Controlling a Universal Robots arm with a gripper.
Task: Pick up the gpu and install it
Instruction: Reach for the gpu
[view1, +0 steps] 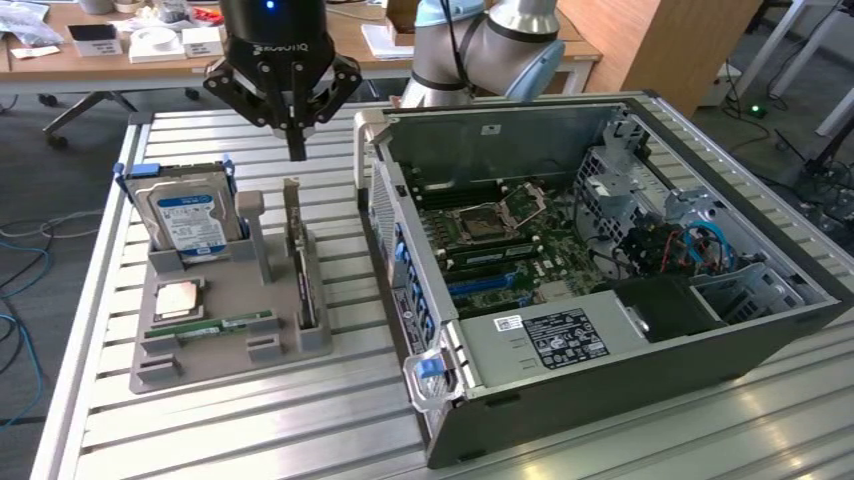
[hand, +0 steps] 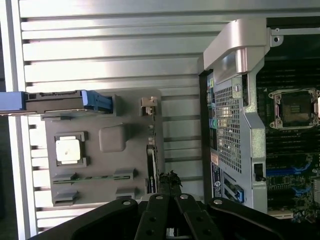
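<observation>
One gpu (view1: 306, 290), one hard drive (view1: 191, 222), one computer case (view1: 601, 400).

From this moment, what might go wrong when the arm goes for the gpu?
1. The gripper hangs above the gpu with its jaws shut; lowered like this, it would probably strike the card's thin top edge.
2. The card stands on edge in the grey holder; an off-centre grip might tilt it or lift the holder too.

Lab — cluttered desk (view1: 94, 68), slatted workbench (view1: 267, 420)
</observation>
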